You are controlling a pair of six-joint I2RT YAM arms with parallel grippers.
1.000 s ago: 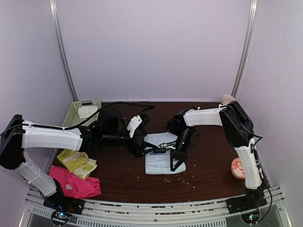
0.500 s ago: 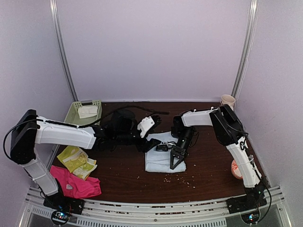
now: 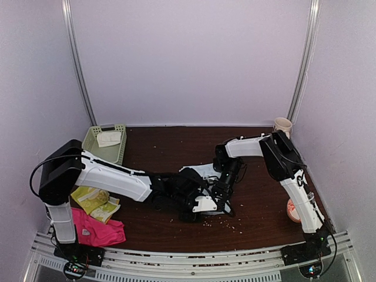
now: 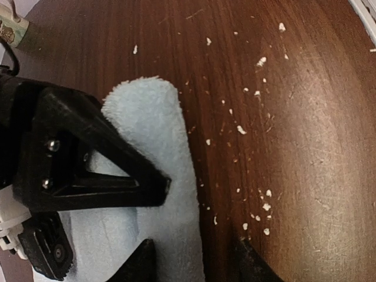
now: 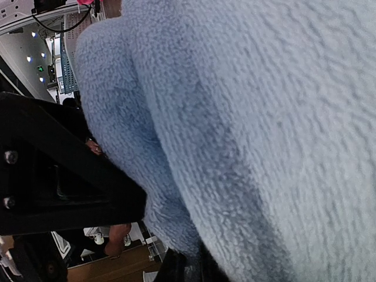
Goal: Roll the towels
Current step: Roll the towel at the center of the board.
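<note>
The clenched right gripper (image 4: pixel 166 187) pins the pale blue fluffy towel (image 4: pixel 155 117) flat so the left gripper (image 4: pixel 195 261), jaws apart astride its rolled near edge, can grip and roll it

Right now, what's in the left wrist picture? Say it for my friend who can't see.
A pale blue towel with a rolled edge lies on a dark brown table dotted with white crumbs. The right gripper, black, rests across it, and the left gripper straddles its edge.
</note>
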